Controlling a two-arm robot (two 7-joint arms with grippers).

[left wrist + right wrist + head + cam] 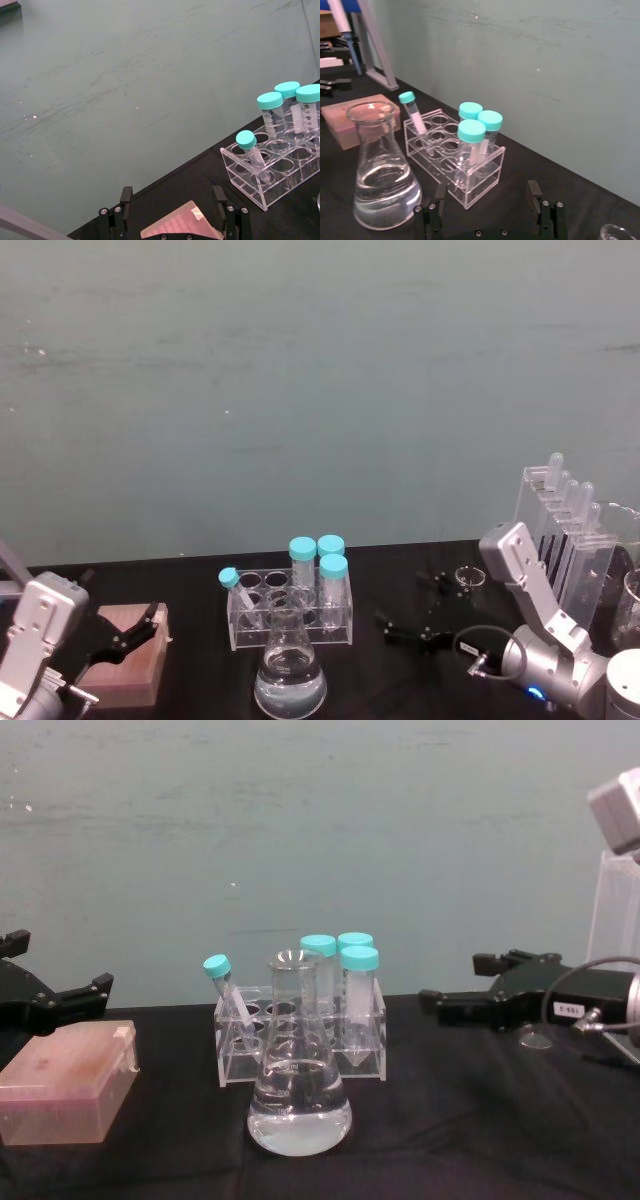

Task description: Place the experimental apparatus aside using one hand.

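Observation:
The conical flask [290,672] with clear liquid stands at the table's front centre, also seen in the chest view [298,1105] and the right wrist view [379,167]. At the far right rises the tall acrylic stand with pipettes [563,530] [615,905]. A small glass beaker [470,577] [536,1040] sits just left of the stand. My right gripper [405,604] [456,979] [486,192] hovers open and empty between the flask and the small beaker, pointing left. Over the pink box at the left, my left gripper [132,626] [172,199] [62,995] is open and empty.
A clear tube rack [292,625] [300,1060] [470,185] [260,187] holding teal-capped tubes stands right behind the flask. A pink tip box [125,655] [62,1095] [180,226] lies at the left. Another glass vessel [630,608] stands at the far right edge. A green wall backs the table.

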